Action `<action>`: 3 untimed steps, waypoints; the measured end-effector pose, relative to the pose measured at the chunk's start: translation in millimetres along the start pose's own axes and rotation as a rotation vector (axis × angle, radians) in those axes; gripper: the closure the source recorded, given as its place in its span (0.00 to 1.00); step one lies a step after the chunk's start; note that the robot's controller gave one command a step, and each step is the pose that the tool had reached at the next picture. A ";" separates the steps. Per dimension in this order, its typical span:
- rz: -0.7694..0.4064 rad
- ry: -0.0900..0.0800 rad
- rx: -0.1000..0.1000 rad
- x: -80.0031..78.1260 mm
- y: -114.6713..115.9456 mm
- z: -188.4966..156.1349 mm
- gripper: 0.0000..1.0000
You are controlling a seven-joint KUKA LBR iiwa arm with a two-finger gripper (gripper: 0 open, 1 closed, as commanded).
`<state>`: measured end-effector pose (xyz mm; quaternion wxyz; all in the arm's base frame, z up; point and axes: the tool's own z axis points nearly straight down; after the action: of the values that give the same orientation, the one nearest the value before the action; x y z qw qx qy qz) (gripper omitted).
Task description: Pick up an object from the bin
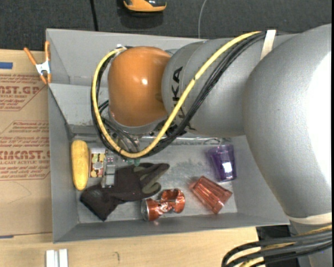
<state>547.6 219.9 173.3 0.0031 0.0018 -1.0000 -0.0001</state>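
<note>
My gripper [122, 140] reaches down under the orange cover at the bin's left middle, and most of it is hidden. Just below it lies a black glove [122, 186], crumpled, its fingers pointing right. A small printed packet [97, 164] lies to the glove's upper left, close under the gripper. Left of the packet, a yellow oblong thing [79, 164] lies along the bin's left wall. Whether anything is held cannot be seen.
A crushed red can [163, 203] lies at the front middle. A red translucent plastic piece [210, 193] and a purple bottle [222, 163] lie to the right. The arm and its cables cover the bin's back and right.
</note>
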 end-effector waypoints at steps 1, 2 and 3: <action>0.002 -0.007 -0.002 -1.8 -1.0 -4.9 0.00; 0.040 -0.015 -0.004 13.5 -5.2 36.6 0.00; 0.034 -0.006 0.000 40.4 -58.9 103.2 1.00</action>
<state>506.8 160.9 70.4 0.0000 -0.0150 -0.9999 -0.0003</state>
